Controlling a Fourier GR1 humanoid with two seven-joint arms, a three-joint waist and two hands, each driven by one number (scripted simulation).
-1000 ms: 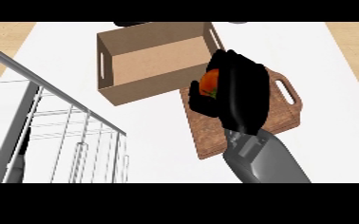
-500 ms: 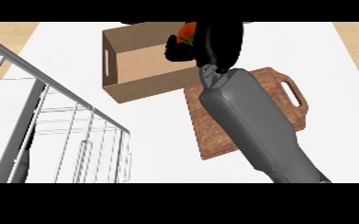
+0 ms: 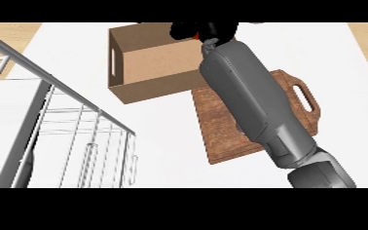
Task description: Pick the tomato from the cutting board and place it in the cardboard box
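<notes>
Over the cardboard box [image 3: 147,66] now, right hand [image 3: 205,29].

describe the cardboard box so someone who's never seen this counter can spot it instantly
On the white counter, look to the far side, just beyond the brown wooden cutting board with a handle slot. The cardboard box is the open-topped tan one with a slot cut in its left wall; unlike the flat board, it has upright sides.
</notes>
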